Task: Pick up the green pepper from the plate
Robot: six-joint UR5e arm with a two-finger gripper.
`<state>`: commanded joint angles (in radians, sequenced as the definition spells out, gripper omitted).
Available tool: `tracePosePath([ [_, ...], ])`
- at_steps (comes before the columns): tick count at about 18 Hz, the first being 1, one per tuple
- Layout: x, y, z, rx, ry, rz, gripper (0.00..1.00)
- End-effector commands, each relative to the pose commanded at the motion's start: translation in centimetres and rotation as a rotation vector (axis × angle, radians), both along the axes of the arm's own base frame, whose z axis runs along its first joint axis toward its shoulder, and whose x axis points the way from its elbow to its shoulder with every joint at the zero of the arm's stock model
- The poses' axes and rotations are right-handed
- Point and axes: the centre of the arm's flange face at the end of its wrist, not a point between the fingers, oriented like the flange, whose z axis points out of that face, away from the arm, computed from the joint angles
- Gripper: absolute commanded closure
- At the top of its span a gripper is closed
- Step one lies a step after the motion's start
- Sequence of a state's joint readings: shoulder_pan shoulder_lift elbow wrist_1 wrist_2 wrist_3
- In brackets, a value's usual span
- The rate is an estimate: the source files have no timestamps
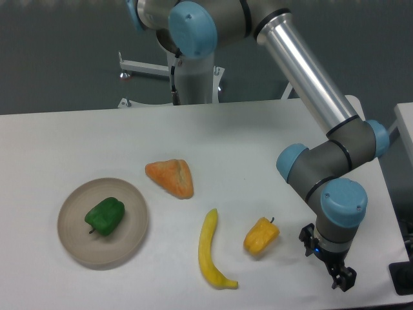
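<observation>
Pepper (105, 216) lay on plate (72, 244), left of centre. Gripper (344, 278) hovered far right, empty; jaw gap we could not tell. We judged: approach from above, straddle lobes.

You are looking at one table (51, 135) carrying five things. You are seeing two peppers: one green pepper (105, 216) and one yellow pepper (261, 236). You are seeing one plate (132, 239), one banana (210, 250) and one orange wedge (171, 177). You are also seeing one arm (310, 77), ending in one gripper (343, 281).
</observation>
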<state>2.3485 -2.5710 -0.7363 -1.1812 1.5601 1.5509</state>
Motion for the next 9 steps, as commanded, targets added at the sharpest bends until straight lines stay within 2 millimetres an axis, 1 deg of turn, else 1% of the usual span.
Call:
tracePosePath([
  [6,0.4,-0.2,0.6,0.001,-0.003,0.012,0.0],
  [9,1.2,-0.4,0.7,-0.002,-0.018,0.057,0.0],
])
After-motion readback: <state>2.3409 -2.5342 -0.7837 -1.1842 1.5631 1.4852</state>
